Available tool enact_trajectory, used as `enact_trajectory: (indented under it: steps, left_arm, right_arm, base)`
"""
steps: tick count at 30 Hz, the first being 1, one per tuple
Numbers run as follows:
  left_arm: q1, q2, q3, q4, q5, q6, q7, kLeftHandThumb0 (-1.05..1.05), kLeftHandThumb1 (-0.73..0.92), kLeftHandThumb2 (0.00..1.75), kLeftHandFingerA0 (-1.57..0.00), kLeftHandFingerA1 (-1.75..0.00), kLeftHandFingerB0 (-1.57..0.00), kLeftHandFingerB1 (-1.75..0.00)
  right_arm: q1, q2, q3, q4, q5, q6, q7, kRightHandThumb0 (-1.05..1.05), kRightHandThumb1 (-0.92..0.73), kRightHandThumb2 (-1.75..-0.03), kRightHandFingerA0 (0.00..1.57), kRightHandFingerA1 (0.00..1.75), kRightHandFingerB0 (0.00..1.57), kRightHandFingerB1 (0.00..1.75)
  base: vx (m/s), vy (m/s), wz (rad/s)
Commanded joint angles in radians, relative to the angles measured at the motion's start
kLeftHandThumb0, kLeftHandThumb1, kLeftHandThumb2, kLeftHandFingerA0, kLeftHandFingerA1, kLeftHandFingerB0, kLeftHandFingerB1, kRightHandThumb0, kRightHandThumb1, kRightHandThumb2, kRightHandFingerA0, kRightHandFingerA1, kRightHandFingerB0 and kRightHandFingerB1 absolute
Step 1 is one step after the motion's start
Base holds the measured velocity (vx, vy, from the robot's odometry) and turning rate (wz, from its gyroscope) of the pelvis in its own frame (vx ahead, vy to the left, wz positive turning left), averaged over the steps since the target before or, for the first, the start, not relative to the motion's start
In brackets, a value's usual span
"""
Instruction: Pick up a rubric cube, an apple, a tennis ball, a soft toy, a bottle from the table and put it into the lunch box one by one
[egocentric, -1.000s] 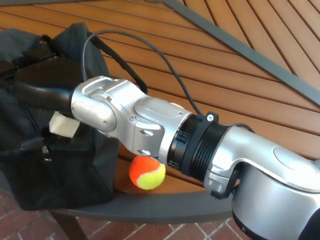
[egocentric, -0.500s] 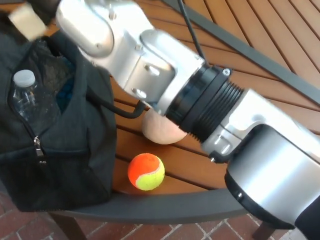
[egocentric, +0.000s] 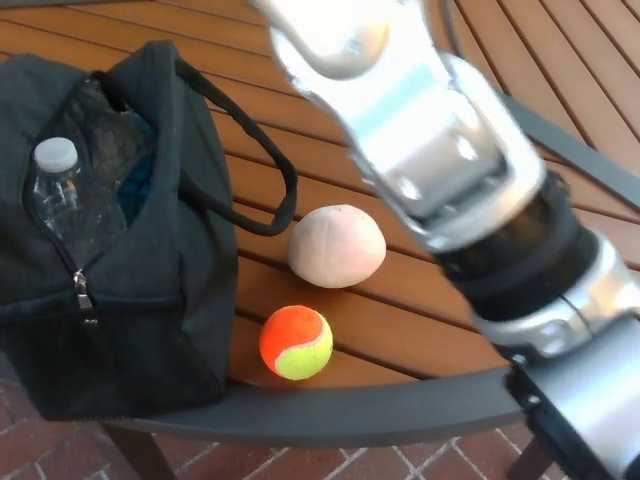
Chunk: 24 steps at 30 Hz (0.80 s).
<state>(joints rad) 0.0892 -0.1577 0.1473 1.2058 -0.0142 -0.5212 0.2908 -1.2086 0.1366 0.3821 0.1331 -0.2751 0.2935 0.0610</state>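
Note:
An orange and yellow tennis ball lies near the table's front edge. Just behind it rests a pale pink rounded object, apple-sized. The black fabric lunch box stands at the left with its top unzipped. A clear plastic bottle with a white cap stands inside it, next to something blue. My right arm rises from the lower right to the top edge, and its hand is out of frame. No left hand shows.
The wooden slat table has a dark metal rim along the front and a metal bar across the right. The bag's black strap loops toward the pink object. Brick floor lies below.
My right arm has swung up and away from the bag opening toward the upper right. The bottle now shows inside the bag, and the pink object is uncovered.

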Motion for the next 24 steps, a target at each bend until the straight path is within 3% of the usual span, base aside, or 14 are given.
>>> enact_trajectory:
  steps: [1, 2, 3, 4, 7, 12, 24]
  left_arm:
    - [0.032, 0.014, 0.014, 0.015, -0.005, -0.058, -0.019, -0.14, 0.56, 1.02, -1.1, -1.16, -1.01, -1.12]
    - [0.032, 0.015, 0.016, 0.014, -0.007, -0.057, -0.021, -0.15, 0.57, 1.01, -1.1, -1.16, -1.01, -1.13]
    - [0.032, 0.016, 0.017, 0.014, -0.007, -0.056, -0.022, -0.15, 0.57, 1.01, -1.1, -1.16, -1.01, -1.13]
    - [0.034, 0.018, 0.017, 0.014, -0.007, -0.055, -0.024, -0.15, 0.57, 1.01, -1.1, -1.16, -1.01, -1.13]
    - [0.036, 0.021, 0.015, 0.014, 0.004, -0.054, -0.014, -0.14, 0.56, 1.02, -1.12, -1.15, -1.02, -1.12]
    - [0.04, 0.024, 0.019, 0.013, 0.003, -0.064, -0.026, -0.13, 0.56, 1.05, -1.14, -1.18, -1.02, -1.14]
    - [0.052, 0.032, 0.001, 0.012, 0.027, -0.077, -0.016, -0.12, 0.53, 1.08, -1.12, -1.16, -1.0, -1.14]
  right_arm:
    - [0.233, -0.24, 0.018, -0.172, -0.047, 0.167, 0.2, -0.5, -0.68, -0.6, 0.32, 0.55, 0.37, 0.37]
    - [0.262, -0.269, 0.025, -0.18, -0.05, 0.178, 0.218, -0.56, -0.48, -0.87, 0.28, 0.58, 0.24, 0.47]
    - [0.28, -0.287, 0.03, -0.188, -0.05, 0.189, 0.23, -0.56, -0.48, -0.87, 0.28, 0.58, 0.24, 0.47]
    - [0.305, -0.309, 0.035, -0.196, -0.05, 0.198, 0.243, -0.5, -0.66, -0.6, 0.29, 0.49, 0.33, 0.33]
    - [0.399, -0.382, 0.06, -0.207, -0.059, 0.204, 0.276, -0.5, -0.65, -0.6, 0.24, 0.46, 0.32, 0.33]
    - [0.454, -0.424, 0.078, -0.194, -0.073, 0.169, 0.278, -0.54, -0.66, -0.59, 0.23, 0.47, 0.32, 0.33]
    - [0.372, -0.343, 0.11, 0.022, -0.118, 0.152, 0.24, -0.47, -0.63, -0.6, 0.19, 0.45, 0.32, 0.32]
  base:
    - [0.0, 0.0, 0.0]
    - [0.0, 0.0, 0.0]
    - [0.0, 0.0, 0.0]
    - [0.0, 0.0, 0.0]
    - [0.0, 0.0, 0.0]
    - [0.0, 0.0, 0.0]
    - [0.0, 0.0, 0.0]
